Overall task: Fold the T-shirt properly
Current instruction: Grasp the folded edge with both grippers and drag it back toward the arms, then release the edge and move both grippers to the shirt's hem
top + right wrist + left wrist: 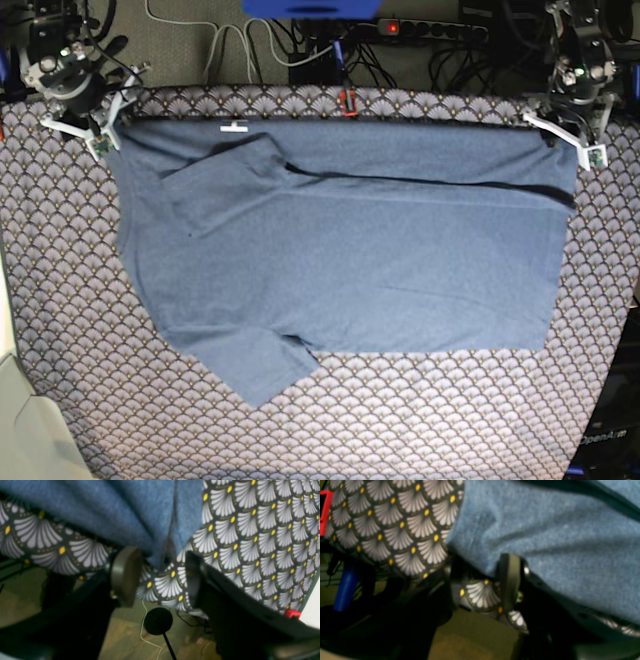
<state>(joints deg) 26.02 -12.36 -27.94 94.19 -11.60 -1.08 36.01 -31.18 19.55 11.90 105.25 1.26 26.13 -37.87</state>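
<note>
The slate-blue T-shirt [350, 260] lies flat across the patterned tablecloth [400, 420], its far part doubled over along a long crease. One sleeve [220, 180] lies folded onto the body and the other sleeve [260, 365] points to the near edge. My right gripper [100, 140] is at the shirt's far left corner. In the right wrist view its jaws [160, 577] stand apart, with the shirt's edge [140, 517] loose between them. My left gripper [572, 140] is at the far right corner. Its fingers [510, 580] are spread, and the shirt [557, 542] rests just beyond them.
The table's far edge runs right behind both grippers, with a drop to the floor. Cables and a power strip [430, 28] lie beyond it. A black round stand base [158, 621] sits on the floor below. A white surface [25, 430] borders the near left corner.
</note>
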